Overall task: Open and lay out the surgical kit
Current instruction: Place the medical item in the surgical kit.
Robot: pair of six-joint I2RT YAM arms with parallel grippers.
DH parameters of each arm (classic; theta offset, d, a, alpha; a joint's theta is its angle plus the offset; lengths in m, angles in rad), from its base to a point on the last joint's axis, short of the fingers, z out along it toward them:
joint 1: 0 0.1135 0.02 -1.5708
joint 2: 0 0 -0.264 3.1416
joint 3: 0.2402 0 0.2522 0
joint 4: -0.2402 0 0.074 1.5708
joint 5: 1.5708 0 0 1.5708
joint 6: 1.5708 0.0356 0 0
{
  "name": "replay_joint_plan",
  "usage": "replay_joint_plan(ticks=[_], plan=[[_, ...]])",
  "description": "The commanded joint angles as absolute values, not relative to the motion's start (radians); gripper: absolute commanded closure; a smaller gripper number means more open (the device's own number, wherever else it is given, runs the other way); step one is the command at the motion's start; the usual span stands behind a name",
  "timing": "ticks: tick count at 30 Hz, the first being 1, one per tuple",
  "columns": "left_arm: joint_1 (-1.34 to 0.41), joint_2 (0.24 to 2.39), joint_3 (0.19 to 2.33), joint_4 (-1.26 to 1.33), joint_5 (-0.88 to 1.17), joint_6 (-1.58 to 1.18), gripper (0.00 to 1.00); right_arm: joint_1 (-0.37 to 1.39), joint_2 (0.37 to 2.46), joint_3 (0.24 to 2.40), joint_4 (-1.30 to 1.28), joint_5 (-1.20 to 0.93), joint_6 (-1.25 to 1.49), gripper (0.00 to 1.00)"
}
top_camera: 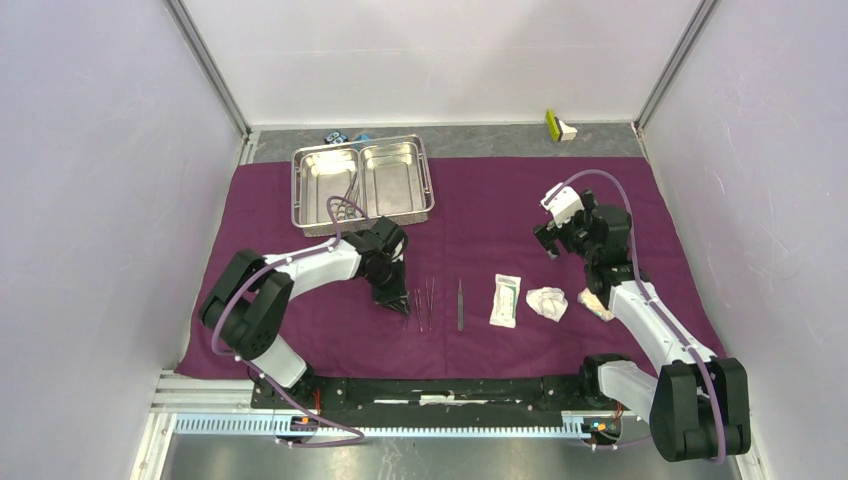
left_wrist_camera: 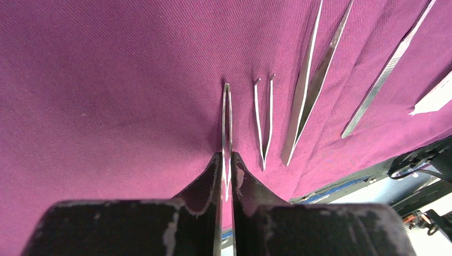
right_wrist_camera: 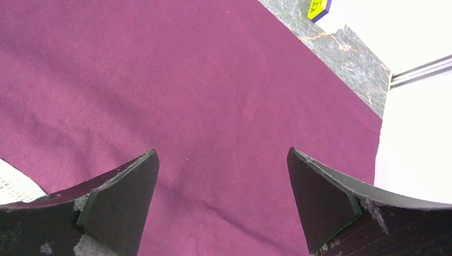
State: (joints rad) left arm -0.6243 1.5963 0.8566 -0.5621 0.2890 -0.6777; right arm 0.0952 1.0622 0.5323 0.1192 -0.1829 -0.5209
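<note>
Left wrist view showed the left gripper [left_wrist_camera: 227, 160] pinching slim tweezers [left_wrist_camera: 227, 120], tip down at the purple cloth [left_wrist_camera: 106, 80], best laid flat and released gently, parallel to the small forceps [left_wrist_camera: 264, 125] crowding just beside, while the right gripper [right_wrist_camera: 222, 160] hung spread wide, empty, well apart.

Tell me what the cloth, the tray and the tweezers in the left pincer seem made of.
Cloth: woven fabric, matte purple, with fine diagonal ribs and soft creases. Tray: likely stainless steel, polished, mirror-like glare. Held tweezers: thin bright metal, probably steel, glinting along the edges.
</note>
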Motion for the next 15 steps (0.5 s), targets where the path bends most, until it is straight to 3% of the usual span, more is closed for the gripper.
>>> replay_joint_plan(ticks=[1,15], plan=[[-0.631,1.604,0.844,-0.529,0.290,-0.726,0.87,0.090,1.066,0.535,0.142,-0.196,-0.525,0.02],[-0.632,1.607,0.841,-0.525,0.295,-0.730,0.82,0.090,1.067,0.535,0.141,-0.199,-0.525,0.02]])
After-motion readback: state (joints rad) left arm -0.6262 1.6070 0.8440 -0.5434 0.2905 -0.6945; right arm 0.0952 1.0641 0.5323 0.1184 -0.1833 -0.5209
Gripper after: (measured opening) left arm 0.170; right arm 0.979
